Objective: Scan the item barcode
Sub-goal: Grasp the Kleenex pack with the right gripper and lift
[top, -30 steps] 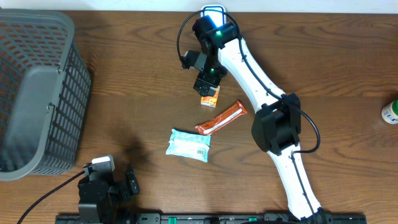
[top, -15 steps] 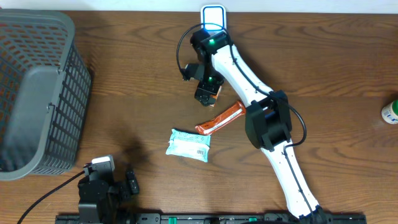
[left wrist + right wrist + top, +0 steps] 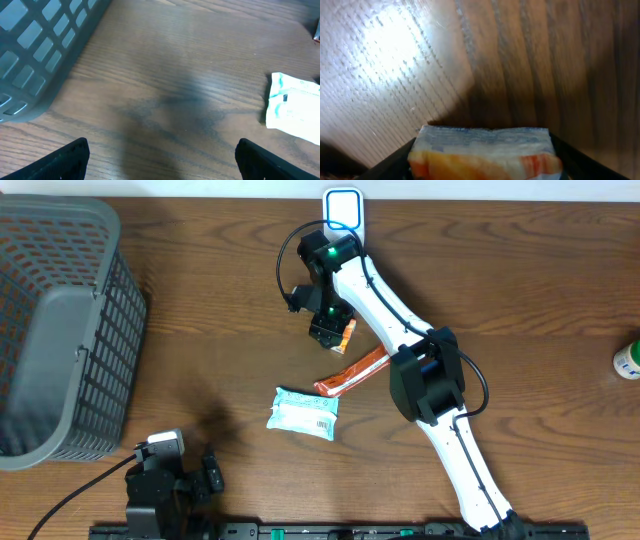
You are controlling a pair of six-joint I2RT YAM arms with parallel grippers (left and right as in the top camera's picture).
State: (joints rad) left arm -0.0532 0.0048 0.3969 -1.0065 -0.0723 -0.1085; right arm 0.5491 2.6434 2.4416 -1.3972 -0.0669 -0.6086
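Now, overhead first. Your right arm reaches across the wooden counter. The right gripper sits over a small orange snack packet, which lies a little below a white device with a blue rim at the far edge. An orange bar wrapper lies just below the packet in frame. A white-and-teal pouch lies lower still, touching the bar wrapper's lower end. A grey mesh basket fills the left side, and a green-and-white bottle is cut by the right edge. Your left arm is at the near left.

Left wrist: the left gripper has its jaws spread wide over bare wood, with nothing between them. A basket corner shows upper left and the pouch shows at right.

Right wrist: the packet fills the gap between the jaws, and its ends meet both fingers. You cannot tell from this view whether it is pinched firmly or only flanked. It appears to lie flat on the counter.
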